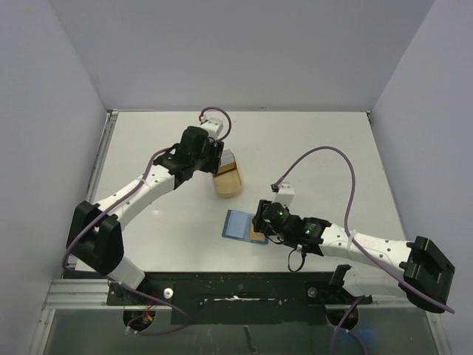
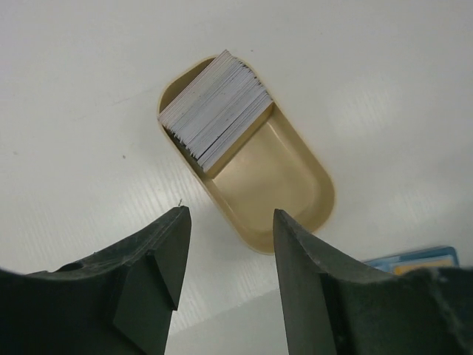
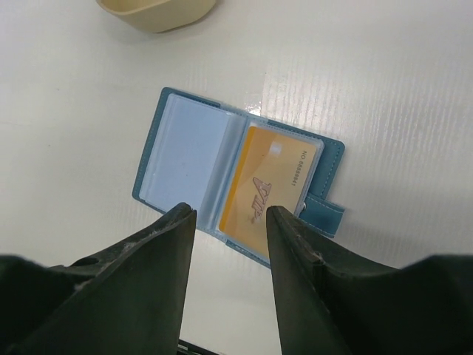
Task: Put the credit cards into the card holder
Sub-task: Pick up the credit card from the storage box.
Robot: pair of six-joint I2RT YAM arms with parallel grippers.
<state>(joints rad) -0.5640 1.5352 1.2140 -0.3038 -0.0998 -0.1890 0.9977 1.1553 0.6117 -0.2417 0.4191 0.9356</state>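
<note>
left hand [image 2: 229, 222]: spread apart, empty, above the worktop [image 2: 74, 111] | cards [image 2: 216, 107]: stacked in the far end of the tan tray [image 2: 277, 181], just beyond the left hand | right hand [image 3: 230, 214]: spread apart, empty, over the open card holder [image 3: 188, 155] | orange card [image 3: 270, 185]: in its right pocket

card holder [image 1: 236, 223] right half hidden under right hand [image 1: 259, 225]
</note>
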